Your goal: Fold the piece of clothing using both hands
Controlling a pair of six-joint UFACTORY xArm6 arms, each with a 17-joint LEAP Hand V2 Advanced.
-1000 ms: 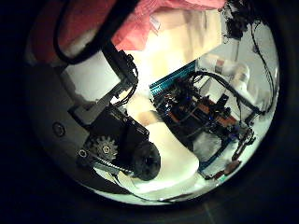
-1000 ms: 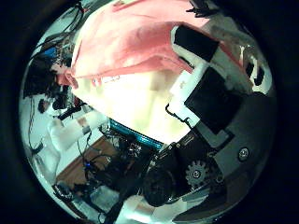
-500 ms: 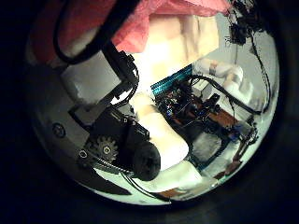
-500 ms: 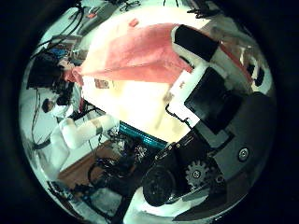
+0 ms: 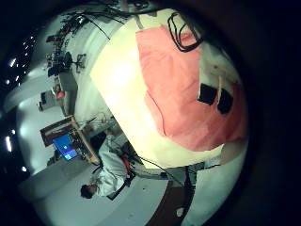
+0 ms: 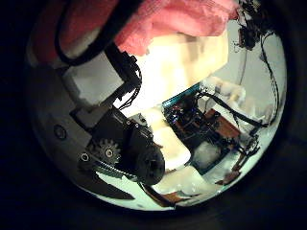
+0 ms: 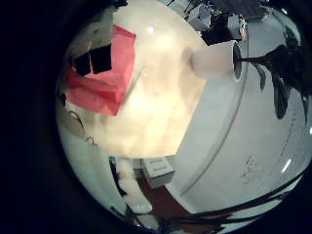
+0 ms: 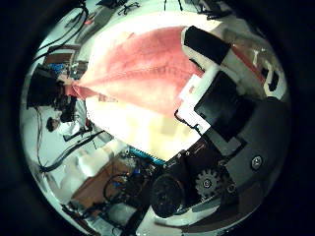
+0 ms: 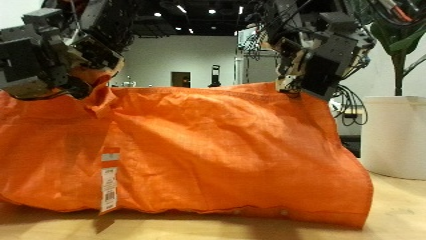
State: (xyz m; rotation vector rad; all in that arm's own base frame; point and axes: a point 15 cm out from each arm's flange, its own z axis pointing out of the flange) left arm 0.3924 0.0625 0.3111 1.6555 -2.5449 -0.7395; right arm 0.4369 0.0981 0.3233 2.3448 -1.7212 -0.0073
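Observation:
An orange garment [image 9: 200, 150] hangs spread out between my two hands, its lower hem resting on the wooden table [image 9: 400, 215]. My left hand [image 9: 67, 50] pinches the top edge and my right hand [image 9: 313, 50] pinches it at another place. A white label [image 9: 109, 185] is sewn low on the cloth. The garment [image 5: 188, 85] drapes below the left palm, and bunched cloth [image 6: 173, 24] sits by the left hand's fingers [image 6: 106, 81]. The garment [image 8: 138, 64] stretches away from the right hand's fingers [image 8: 221, 69], and it also shows as a folded sheet [image 7: 102, 63] over the table.
A white plant pot [image 9: 393, 135] with a green plant [image 9: 406, 50] stands on the table on the right hand's side; the pot [image 7: 214, 60] also shows in the right little finger view. Lab benches and equipment lie behind the table.
Both thumb side views have shifted, so both hands have moved while still holding the garment. In the right thumb view the cloth now stretches out wider and flatter.

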